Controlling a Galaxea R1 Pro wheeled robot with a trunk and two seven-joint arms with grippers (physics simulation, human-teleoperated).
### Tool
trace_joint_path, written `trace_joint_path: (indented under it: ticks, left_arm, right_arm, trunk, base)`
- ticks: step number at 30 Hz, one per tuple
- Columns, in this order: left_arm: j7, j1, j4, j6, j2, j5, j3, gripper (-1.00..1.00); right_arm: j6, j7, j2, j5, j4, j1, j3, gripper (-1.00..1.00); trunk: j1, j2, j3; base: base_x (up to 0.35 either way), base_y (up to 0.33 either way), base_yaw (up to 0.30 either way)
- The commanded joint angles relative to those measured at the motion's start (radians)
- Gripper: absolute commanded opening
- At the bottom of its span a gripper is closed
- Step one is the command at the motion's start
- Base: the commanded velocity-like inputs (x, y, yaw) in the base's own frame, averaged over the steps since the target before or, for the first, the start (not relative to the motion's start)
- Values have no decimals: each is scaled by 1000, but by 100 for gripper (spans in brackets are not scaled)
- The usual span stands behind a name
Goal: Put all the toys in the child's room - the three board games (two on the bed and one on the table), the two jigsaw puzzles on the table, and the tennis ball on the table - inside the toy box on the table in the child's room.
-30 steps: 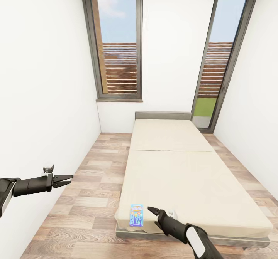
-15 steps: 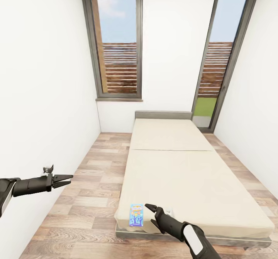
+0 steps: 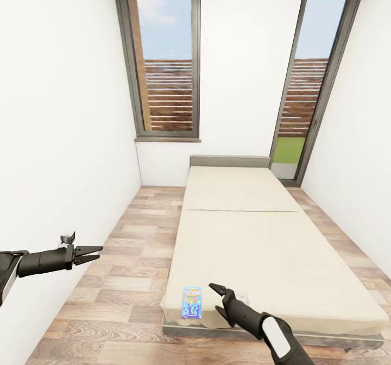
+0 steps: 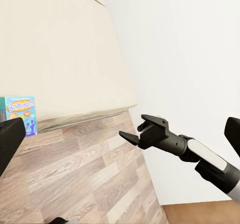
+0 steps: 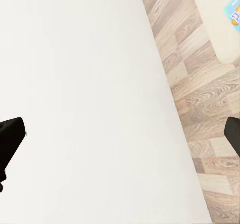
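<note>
**Blue game box at the foot of the bed**

Narrow bedroom, plank floor, two tall windows. On my left, the left gripper (image 3: 91,254) hangs over the floor by the wall, fingers wide open, empty. Centre: a blue board game (image 3: 191,302) lies flat on the bed (image 3: 282,256), at its near left corner. I judge it light, stiff, slick; best pinched across an edge. Just beside it to the right, the right gripper (image 3: 219,299) hovers, fingers spread, touching nothing.

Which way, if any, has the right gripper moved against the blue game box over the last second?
Barely. The right gripper edged toward the blue game box on the bed, then drew back beside it, open.
</note>
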Motion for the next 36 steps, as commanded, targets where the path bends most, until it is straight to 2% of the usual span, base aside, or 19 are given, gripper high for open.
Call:
trace_joint_path:
  ticks: [1,6,36]
  left_arm:
    - [-8,-1,0,10,0,-8,3,100]
    - [-8,-6,0,10,0,-5,6,100]
    - [-8,-9,0,10,-5,-5,4,100]
  right_arm:
    - [8,1,1,-6,0,-1,-9,100]
    - [17,-3,-2,-26,0,0,-10,100]
    - [73,5,-2,-36,0,1,-19,100]
  trunk:
    - [4,-8,-5]
    - [23,-43,-20]
    - [138,-253,-114]
  base:
    - [0,0,0]
    - [0,0,0]
    - [0,0,0]
